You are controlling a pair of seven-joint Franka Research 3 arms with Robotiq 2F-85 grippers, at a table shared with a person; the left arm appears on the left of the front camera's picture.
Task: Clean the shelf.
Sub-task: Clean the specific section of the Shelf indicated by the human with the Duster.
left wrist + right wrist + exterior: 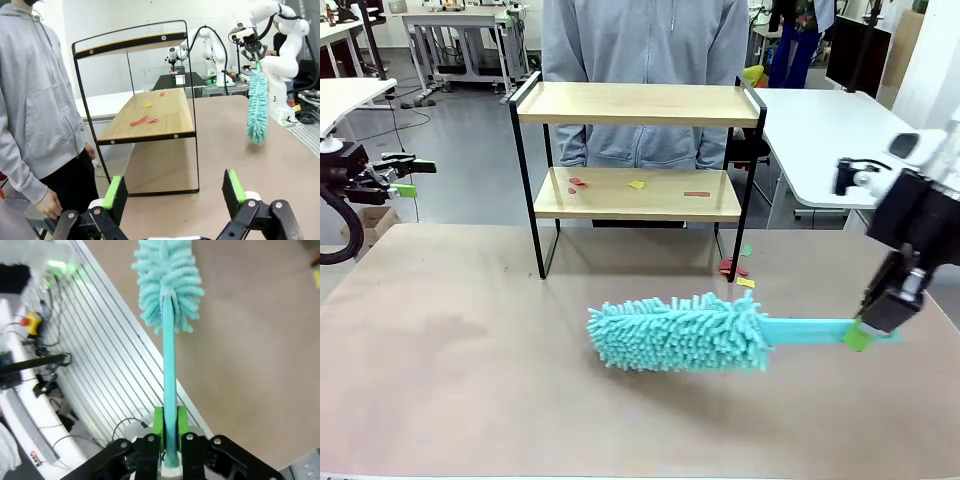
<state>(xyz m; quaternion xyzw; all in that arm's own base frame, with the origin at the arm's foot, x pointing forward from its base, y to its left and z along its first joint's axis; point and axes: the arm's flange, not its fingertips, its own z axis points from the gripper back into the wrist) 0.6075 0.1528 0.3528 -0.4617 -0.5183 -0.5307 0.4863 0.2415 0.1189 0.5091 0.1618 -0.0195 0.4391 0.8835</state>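
Note:
The shelf (635, 104) stands at the table's far side, with two wooden boards in a black frame; red and yellow scraps (636, 184) lie on its lower board (150, 117). A teal fluffy duster (678, 333) hangs head down over the table in front of the shelf. My right gripper (860, 335) is shut on the duster's handle (169, 385), at the right. Far to the left, off the table's edge, my left gripper (408, 177) stands open with nothing in it; its green pads (114, 192) frame the shelf and the duster (257, 107) beyond.
A person in a grey hoodie (645, 60) stands right behind the shelf, one hand (50, 204) hanging at the side. More red and yellow scraps (735, 268) lie on the table by the shelf's right leg. White tables (830, 130) stand to the right.

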